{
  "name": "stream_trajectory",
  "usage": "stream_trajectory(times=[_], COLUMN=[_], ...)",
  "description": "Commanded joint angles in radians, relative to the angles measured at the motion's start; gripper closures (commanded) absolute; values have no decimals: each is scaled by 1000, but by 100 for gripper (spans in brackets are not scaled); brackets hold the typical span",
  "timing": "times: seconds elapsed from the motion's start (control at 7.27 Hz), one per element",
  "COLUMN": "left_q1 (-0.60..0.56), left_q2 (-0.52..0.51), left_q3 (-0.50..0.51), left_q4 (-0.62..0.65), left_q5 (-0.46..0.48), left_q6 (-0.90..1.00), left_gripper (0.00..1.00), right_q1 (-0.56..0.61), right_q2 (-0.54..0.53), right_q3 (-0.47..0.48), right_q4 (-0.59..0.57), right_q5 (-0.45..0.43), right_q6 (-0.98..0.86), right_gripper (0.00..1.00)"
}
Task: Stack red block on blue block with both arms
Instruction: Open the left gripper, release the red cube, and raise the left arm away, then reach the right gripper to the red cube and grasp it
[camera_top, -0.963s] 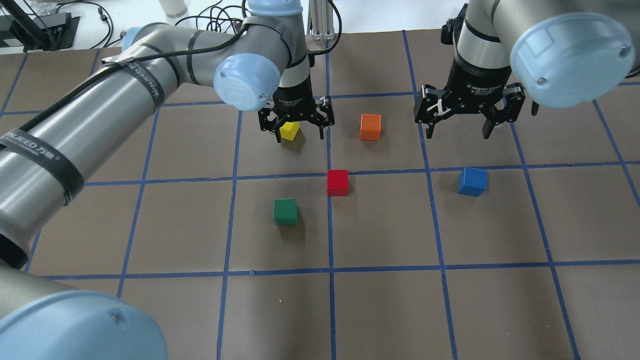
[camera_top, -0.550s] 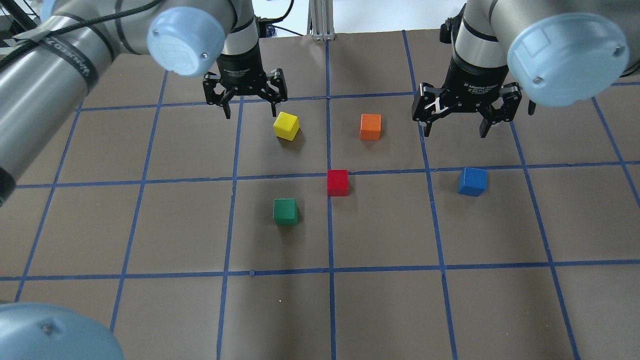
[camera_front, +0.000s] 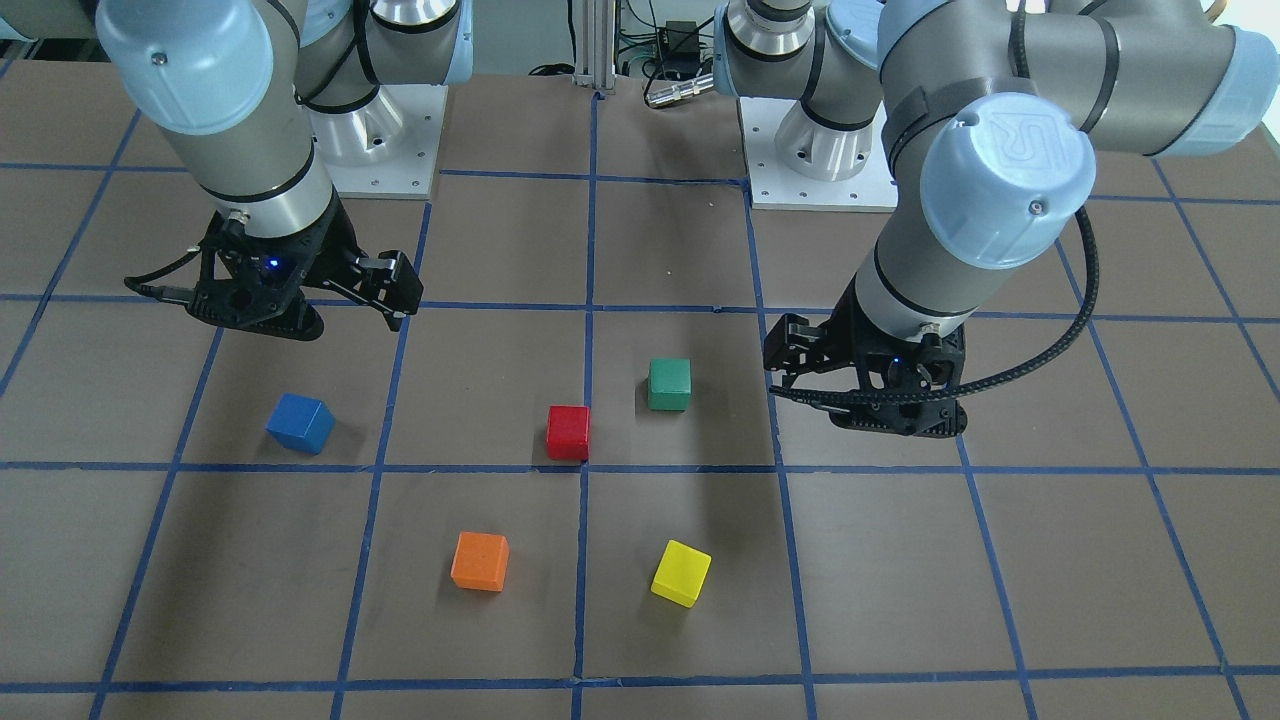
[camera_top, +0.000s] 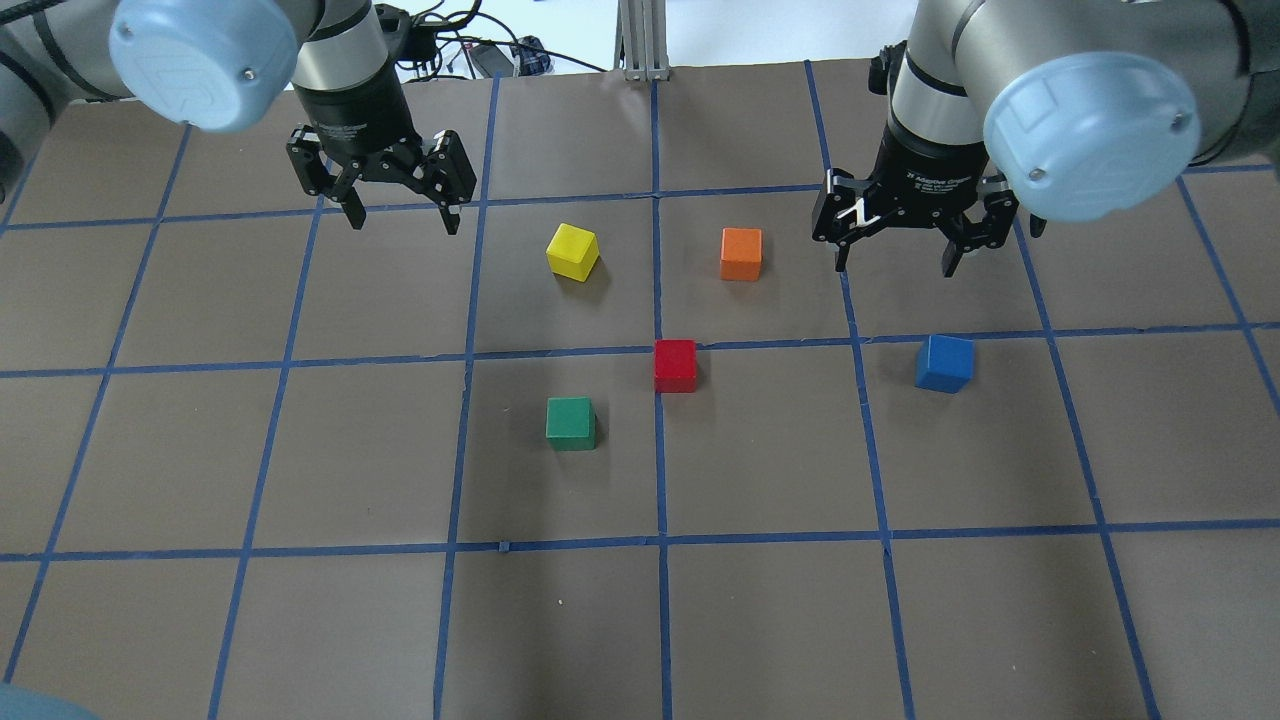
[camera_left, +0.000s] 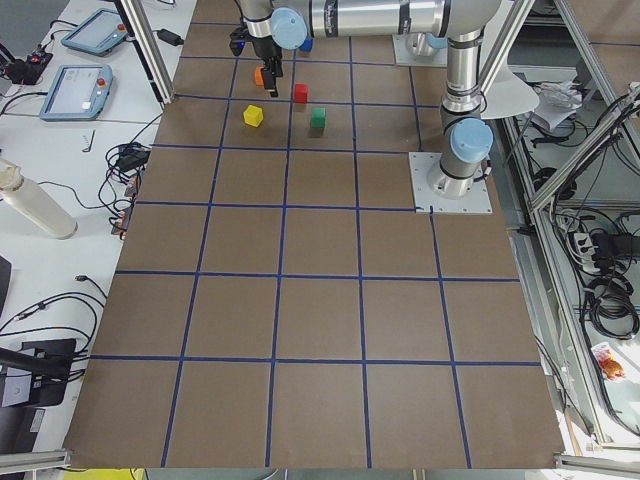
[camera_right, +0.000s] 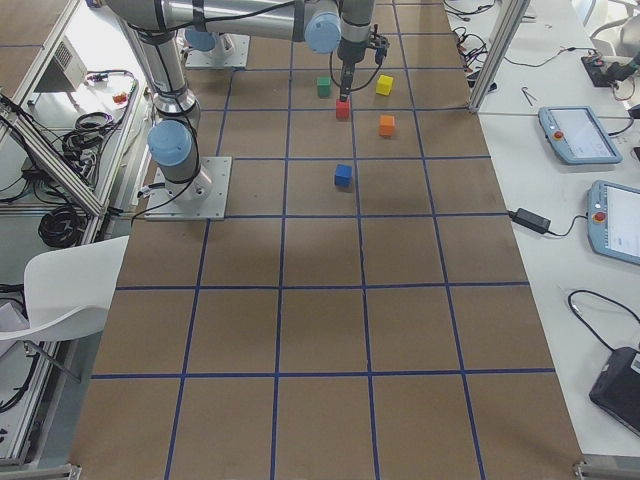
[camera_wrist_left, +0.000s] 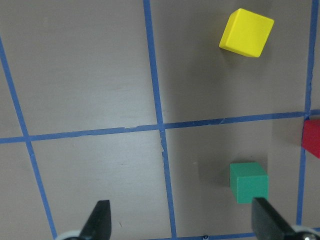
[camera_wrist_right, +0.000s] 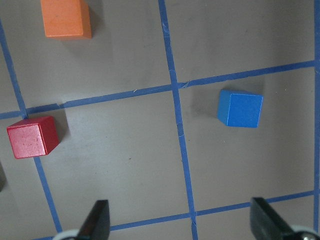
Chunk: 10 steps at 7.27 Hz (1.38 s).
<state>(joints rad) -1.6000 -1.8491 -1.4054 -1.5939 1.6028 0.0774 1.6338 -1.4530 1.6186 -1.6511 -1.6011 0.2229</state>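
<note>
Red block (camera_top: 675, 364) mid-frame on bench (camera_top: 760, 620), blue block (camera_top: 944, 362) well apart at right, left gripper (camera_top: 400, 222) upper left, wide, empty, right gripper (camera_top: 895, 265) upper right, wide, empty

Table: a brown surface (camera_left: 320, 320) is spread across most of each frame.
Markings: blue tape lines (camera_top: 661, 450) are laid in a square grid.
Frame: aluminium posts (camera_right: 497, 50) are set at the table's edge.
Benches: teach pendants (camera_right: 575, 135) and cables (camera_left: 40, 310) are laid on white side benches (camera_right: 560, 250).
Seat: a white chair (camera_right: 70, 290) is placed at lower left, right-side view.
</note>
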Motion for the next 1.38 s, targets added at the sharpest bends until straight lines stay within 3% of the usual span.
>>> stream_trajectory(times=[0.0,0.41,0.69,0.96,1.24], left_q1=[46,51,51,52,52], left_q2=[51,100,114,116,116], left_q3=[-56,-202,-224,-222,-222], left_q4=[20,202,213,204,201], left_q5=[-55,-63,-58,-57,-54], left_q6=[28,31,33,33,33], left_gripper=[0,0,0,0,0], right_q1=[18,121,173,225,235], right_q2=[37,127,207,255,298], right_q3=[1,1,1,1,1], right_q4=[-30,-134,-255,-292,-330], right_q5=[0,1,58,61,151], right_q6=[61,200,277,300,300], right_gripper=[0,0,0,0,0])
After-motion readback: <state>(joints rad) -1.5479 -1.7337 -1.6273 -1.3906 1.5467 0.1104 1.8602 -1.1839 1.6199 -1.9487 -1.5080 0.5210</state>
